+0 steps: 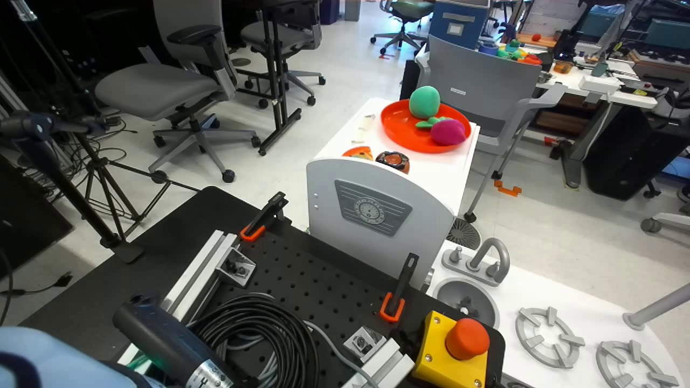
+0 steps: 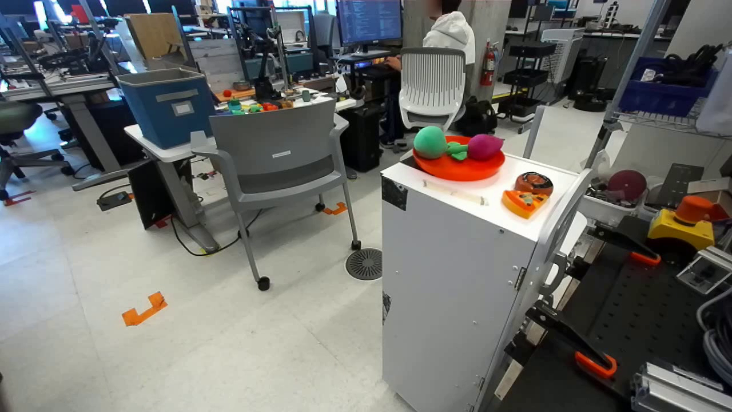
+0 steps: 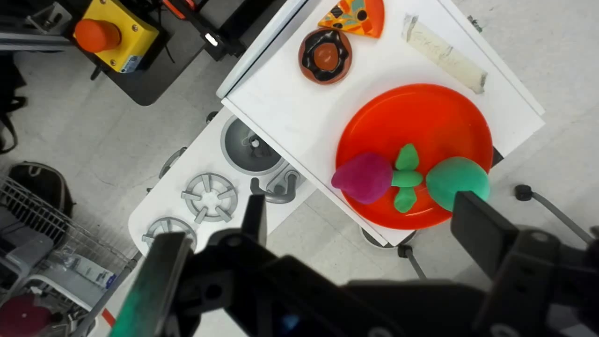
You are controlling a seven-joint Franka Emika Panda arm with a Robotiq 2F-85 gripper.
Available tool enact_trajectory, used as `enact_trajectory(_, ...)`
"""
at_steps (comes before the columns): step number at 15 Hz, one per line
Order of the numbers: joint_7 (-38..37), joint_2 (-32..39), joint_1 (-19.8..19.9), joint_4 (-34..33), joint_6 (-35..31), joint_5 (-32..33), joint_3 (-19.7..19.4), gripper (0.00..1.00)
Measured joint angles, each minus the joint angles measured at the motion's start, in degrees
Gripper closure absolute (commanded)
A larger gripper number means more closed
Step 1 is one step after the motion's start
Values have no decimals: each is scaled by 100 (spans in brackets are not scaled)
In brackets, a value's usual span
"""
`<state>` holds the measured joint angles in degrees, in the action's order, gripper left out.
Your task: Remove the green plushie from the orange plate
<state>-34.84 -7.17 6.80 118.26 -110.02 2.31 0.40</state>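
Observation:
The green plushie [image 1: 425, 102] is a soft round ball resting on the orange plate [image 1: 399, 132]. Both also show in an exterior view, the plushie [image 2: 430, 142] at the rim of the plate [image 2: 457, 170]. In the wrist view the plushie [image 3: 456, 180] lies at the lower right rim of the plate [image 3: 412, 117], beside the green leaves of a magenta toy [image 3: 367, 178]. My gripper [image 3: 361, 203] is wide open with nothing between its fingers. In the picture its right fingertip overlaps the plushie's lower edge; I cannot see contact. The gripper is out of view in both exterior views.
The plate stands on a white cabinet top [image 2: 457, 209] with a toy donut [image 3: 325, 56] and a toy pizza slice [image 3: 358, 18]. A grey upright panel [image 1: 377, 199] edges the cabinet. A toy sink [image 3: 252, 145] sits lower alongside. A grey chair [image 1: 474, 81] stands close by.

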Motion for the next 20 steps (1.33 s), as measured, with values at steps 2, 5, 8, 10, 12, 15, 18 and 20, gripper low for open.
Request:
enact_trajectory(2, -2, 300, 0, -305, 201, 66, -37, 0)
enact_trajectory(5, -5, 808, -3, -830, 498, 82, -109, 0)
enact_trajectory(8, -5, 1227, -8, -1300, 701, 82, -196, 0)
enact_trajectory(10, -21, 1436, -23, -1546, 764, 71, -250, 0)
enact_trajectory(12, -69, 1544, -48, -1696, 745, 64, -290, 0)
enact_trajectory(15, -207, 1508, -110, -1739, 366, 57, -311, 0)
enact_trajectory(18, -393, 1479, -182, -1731, -202, 51, -311, 0)
enact_trajectory(20, -450, 1479, -204, -1726, -467, -4, -311, 0)
